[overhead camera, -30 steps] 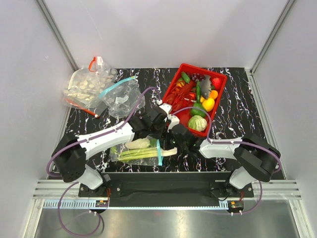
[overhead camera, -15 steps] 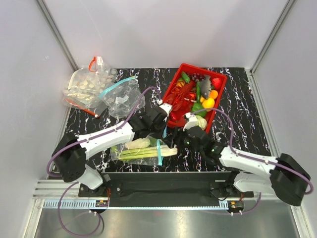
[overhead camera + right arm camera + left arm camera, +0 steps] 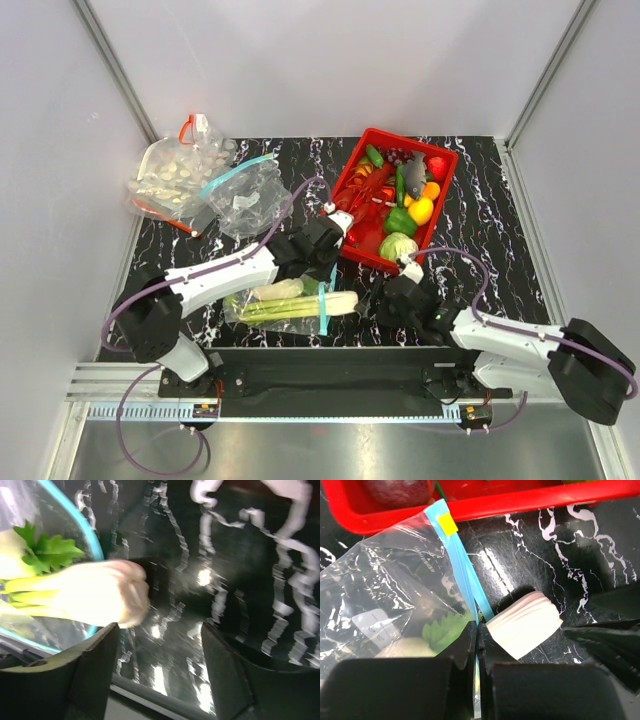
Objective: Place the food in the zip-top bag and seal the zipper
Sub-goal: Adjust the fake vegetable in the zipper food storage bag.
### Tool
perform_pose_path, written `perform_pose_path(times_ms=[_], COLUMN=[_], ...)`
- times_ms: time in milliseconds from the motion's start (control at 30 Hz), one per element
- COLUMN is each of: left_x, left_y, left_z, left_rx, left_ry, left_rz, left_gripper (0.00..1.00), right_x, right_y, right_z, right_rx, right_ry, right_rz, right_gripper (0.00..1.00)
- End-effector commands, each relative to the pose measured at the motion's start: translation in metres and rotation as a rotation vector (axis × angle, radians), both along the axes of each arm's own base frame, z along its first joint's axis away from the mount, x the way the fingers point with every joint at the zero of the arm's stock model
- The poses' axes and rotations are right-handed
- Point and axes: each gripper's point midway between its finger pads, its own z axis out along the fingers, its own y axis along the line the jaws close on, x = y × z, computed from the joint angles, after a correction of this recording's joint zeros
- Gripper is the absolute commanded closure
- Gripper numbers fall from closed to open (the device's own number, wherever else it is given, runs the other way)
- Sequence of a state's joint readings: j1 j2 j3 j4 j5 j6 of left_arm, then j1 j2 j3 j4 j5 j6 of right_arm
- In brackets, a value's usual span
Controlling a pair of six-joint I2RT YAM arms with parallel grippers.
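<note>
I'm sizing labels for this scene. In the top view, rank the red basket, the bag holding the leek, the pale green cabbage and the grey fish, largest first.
1. red basket
2. bag holding the leek
3. pale green cabbage and grey fish: too alike to rank.

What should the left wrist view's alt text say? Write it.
The left hand pinches the teal zipper of the clear zip-top bag, beside the white end of a leek sticking out of its mouth. A red basket rim crosses the top.
</note>
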State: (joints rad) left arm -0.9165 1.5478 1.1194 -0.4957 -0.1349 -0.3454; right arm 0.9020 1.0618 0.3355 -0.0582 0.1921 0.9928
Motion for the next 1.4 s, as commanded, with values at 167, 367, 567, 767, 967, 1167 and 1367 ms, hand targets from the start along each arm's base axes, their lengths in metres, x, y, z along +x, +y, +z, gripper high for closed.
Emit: perform_pose_path(times_ms=[167,367,567,767,967,1167,1367], left_x=[0.008,-0.001,-0.009,-0.011,-0.007,-0.006,-0.004], left_y=[-0.028,-0.036,-0.042,-0.042,-0.035,-0.035,-0.036], left_z=[0.02,0.017,0.017,0.014,0.014,0.021,0.018], left_rx=[-0.036,-0.027,-0.037,-0.019,-0.004,-0.021,-0.003], left_ry=[-0.082,-0.085,-0.067,-0.057,-0.071,-0.089,-0.091], left_rz=[-0.077,-0.148,-0.199,-0.208,-0.174,-0.167,-0.168], left_gripper=[1.0,1.0,1.0,1.0,0.89,0.79,0.79], right_x=[0.033,0.051,0.054,0.056,0.046,0.029,0.023], right_y=[0.059,0.078,0.083,0.067,0.056,0.041,0.04], right_z=[0.025,0.052,0.084,0.094,0.071,0.051,0.032], right_rx=[0.152,0.168,0.201,0.173,0.152,0.159,0.15], right_ry=[-0.112,-0.265,-0.406,-0.462,-0.378,-0.343,-0.286], right_rz=[0.083,0.168,0.239,0.198,0.177,0.179,0.181], right_gripper=[0.45,0.68,0.73,0.72,0.47,0.23,0.19])
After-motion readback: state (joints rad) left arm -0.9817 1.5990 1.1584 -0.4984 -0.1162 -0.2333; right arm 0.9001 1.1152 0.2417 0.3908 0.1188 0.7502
